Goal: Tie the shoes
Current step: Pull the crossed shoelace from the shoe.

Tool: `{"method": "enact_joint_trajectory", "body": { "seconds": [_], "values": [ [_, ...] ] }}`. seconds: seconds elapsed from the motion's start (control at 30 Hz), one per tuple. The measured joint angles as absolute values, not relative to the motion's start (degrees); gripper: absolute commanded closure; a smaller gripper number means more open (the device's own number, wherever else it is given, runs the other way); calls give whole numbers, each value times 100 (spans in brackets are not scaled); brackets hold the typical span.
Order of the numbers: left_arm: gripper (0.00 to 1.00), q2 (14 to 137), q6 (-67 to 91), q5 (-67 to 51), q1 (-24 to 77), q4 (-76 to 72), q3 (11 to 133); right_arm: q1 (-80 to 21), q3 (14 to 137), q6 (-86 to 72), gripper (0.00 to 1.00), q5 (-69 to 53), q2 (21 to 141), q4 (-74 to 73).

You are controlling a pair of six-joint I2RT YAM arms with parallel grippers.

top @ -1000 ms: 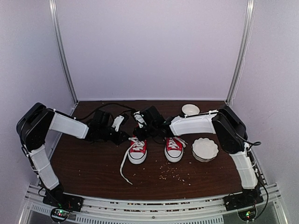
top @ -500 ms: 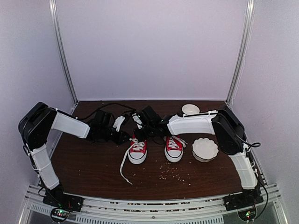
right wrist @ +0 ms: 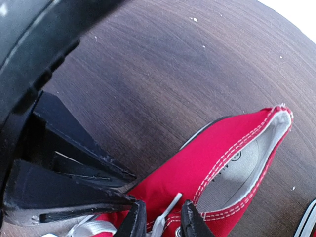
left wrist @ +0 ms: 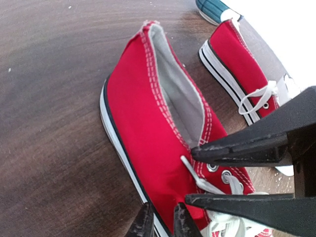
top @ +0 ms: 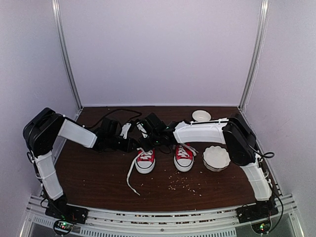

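Left gripper (left wrist: 162, 217) shows only cut-off tips, barely parted, grip unclear; right gripper (right wrist: 163, 215) stands slightly ajar around a lace (right wrist: 171, 199) of one shoe (left wrist: 143, 123); from above both are indistinct.

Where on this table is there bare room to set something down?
Front-left table is bare, between the left arm and the trailing lace. A smaller patch lies front-right, past the crumbs. Crowded: the shoes mid-table where both arms meet, and the scalloped bowl beside them.

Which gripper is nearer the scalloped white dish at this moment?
Right. The right gripper is at the laces of the sneaker farther from the dish, coming in from the dish's side; the left gripper is at that sneaker's opposite side.
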State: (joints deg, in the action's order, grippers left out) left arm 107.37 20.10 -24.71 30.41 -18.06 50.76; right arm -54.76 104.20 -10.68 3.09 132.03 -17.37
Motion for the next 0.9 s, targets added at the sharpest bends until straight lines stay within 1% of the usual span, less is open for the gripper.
{"method": "enact_joint_trajectory", "body": {
  "seconds": [0.1,0.13,0.17,0.2,0.23,0.37,0.6,0.9],
  "values": [
    [86,10759,2213,-2467,3041,-1968,4993,-5489,10488,-1050,82,386,13246,-1861],
    [86,10759,2263,-2458,3041,-2012,4969,-5489,10543,-1039,86,414,13277,-1922],
    [86,10757,2300,-2438,3041,-2053,4936,-5489,10610,-1020,93,429,13319,-1979],
    [86,10755,2331,-2418,3041,-2099,4899,-5489,10707,-998,98,447,13371,-2038],
    [85,10748,2344,-2401,3041,-2115,4882,-5489,10787,-952,100,460,13415,-2080],
    [86,10709,2355,-2311,3041,-2110,4858,-5483,11054,-882,100,475,13574,-2244],
    [86,10628,2255,-2182,3041,-2040,4849,-5439,11109,-711,100,401,13574,-2174],
    [85,10628,2091,-2141,3041,-1911,4849,-5374,10363,-631,100,257,13008,-1516]
  ]
}}
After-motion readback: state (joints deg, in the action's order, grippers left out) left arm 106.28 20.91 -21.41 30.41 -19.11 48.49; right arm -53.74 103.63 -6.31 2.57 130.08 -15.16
